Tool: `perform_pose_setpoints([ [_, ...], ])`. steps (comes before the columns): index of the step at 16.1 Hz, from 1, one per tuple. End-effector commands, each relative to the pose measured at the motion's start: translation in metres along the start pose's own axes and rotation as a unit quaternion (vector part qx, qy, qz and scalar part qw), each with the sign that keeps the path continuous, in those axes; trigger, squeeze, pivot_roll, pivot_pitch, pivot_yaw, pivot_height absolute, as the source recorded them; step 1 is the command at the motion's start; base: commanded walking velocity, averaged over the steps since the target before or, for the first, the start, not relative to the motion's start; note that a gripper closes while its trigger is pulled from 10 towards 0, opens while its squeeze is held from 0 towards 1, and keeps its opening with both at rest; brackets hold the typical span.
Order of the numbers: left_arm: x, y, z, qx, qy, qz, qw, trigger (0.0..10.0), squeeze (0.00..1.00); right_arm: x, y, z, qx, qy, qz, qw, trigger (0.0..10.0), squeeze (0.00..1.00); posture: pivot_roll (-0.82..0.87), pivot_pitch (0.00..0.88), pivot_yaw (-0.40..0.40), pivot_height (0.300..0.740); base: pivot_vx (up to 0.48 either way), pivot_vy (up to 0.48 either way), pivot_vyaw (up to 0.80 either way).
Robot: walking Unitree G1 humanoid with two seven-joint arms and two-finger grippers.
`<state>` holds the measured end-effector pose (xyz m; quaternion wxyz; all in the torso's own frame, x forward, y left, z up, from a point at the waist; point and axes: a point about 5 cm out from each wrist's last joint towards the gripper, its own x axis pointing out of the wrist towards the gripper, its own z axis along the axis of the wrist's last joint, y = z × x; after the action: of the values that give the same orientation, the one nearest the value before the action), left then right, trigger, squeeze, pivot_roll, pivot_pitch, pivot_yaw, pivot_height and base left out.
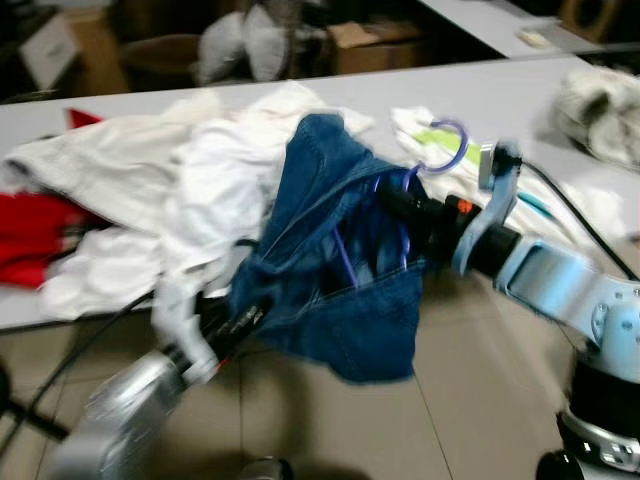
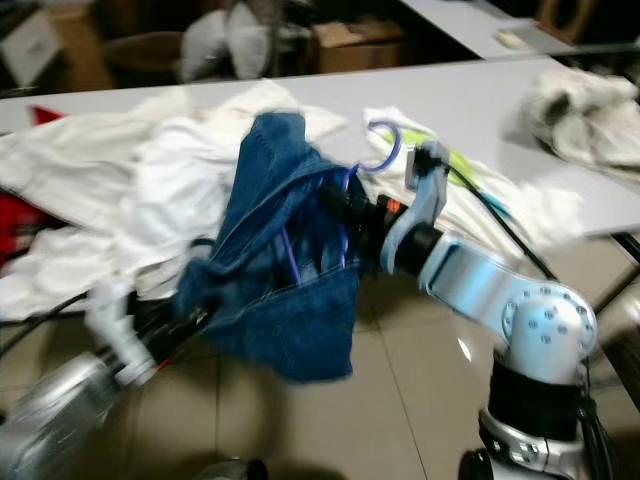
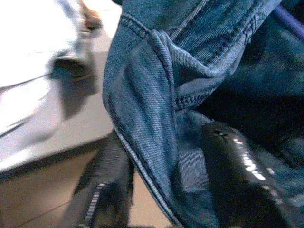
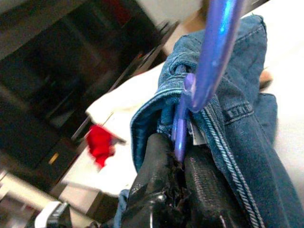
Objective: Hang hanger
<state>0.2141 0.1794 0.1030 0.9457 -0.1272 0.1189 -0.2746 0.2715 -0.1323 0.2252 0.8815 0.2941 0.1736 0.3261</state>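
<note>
Left pincer (image 1: 235,322): low at the left, reaching up into the lower edge of the denim garment (image 1: 335,270); in the left wrist view its two black fingers (image 3: 237,175) stand spread, with a fold of denim hanging between them.
Red cloth (image 1: 35,240): at the far left of the bench (image 1: 500,85), partly under the white laundry.
White clothes (image 1: 170,185): a loose heap across the left and middle of the bench, spilling over its near edge.
Denim garment: blue, draped over the hanger (image 1: 445,150) and held up in front of the bench edge above the floor; seams and a waistband with a belt loop show in the right wrist view.
Hanger: purple plastic, its hook rising clear of the denim beside the right wrist, its bars inside the garment.
Right pincer (image 4: 178,164): at the top of the denim, fingers pressed together on the hanger's purple stem just under the hook.
Writing: a small pale tag sits at the denim's waistband in the right wrist view, too blurred to read.
Green and white cloth (image 1: 430,135): on the bench behind the hook.
Pale bundle (image 1: 600,110): at the far right of the bench.
Bench: long, light grey.
Floor (image 1: 480,400): beige tiles.
Room: dim behind, with a brown cardboard box (image 1: 370,45) and pale sacks (image 1: 245,45).
</note>
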Motion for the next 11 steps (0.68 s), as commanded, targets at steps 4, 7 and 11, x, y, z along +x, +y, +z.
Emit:
perform_pose_setpoints([
  [4, -0.026, -0.009, 0.011, 0.012, -0.008, -0.007, 1.000, 10.0, 0.42, -0.006, 0.012, -0.006, -0.033, 0.021, 0.032, 0.999, 10.0, 0.00, -0.09, 0.000, 0.058, 0.740, 0.000, 0.000, 0.80],
  [7, -0.041, -0.013, 0.010, 0.018, -0.003, 0.010, 1.000, 10.0, 0.42, -0.009, 0.014, -0.014, -0.055, 0.047, 0.039, 0.997, 10.0, 0.00, -0.08, 0.007, 0.049, 0.740, 0.000, 0.000, 0.80],
  [11, -0.047, -0.020, 0.011, 0.025, -0.022, 0.030, 0.999, 10.0, 0.47, -0.011, 0.017, -0.018, -0.091, 0.055, 0.034, 0.994, 10.0, 0.00, -0.07, 0.020, 0.040, 0.740, 0.000, 0.000, 0.80],
])
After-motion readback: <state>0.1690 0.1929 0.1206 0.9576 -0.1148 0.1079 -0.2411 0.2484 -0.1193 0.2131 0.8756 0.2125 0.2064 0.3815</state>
